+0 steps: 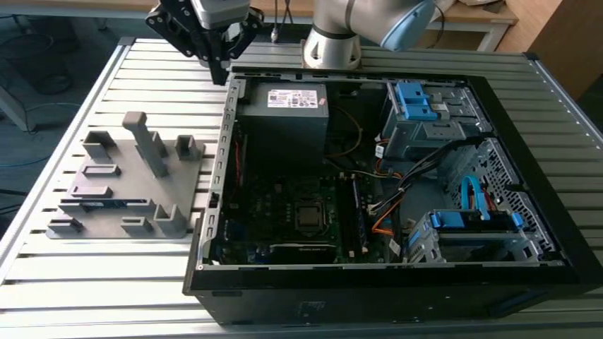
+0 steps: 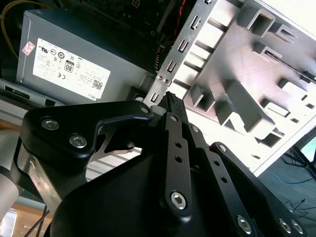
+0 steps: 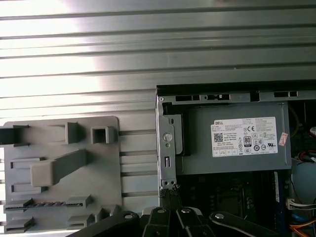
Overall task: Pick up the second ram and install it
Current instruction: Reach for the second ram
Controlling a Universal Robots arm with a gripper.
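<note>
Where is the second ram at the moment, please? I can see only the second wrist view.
Observer: In the exterior view, the second ram lies in a slot of the grey fixture, at the end nearer that camera.
Operator: Thank you. Where is the gripper relative to it?
Observer: The gripper hangs over the slatted table at the fixture's far end, beside a far corner of the computer case and well apart from the ram.
Operator: Is the case open for the install?
Observer: Yes. It lies on its side with the panel off, and the motherboard faces up.
</note>
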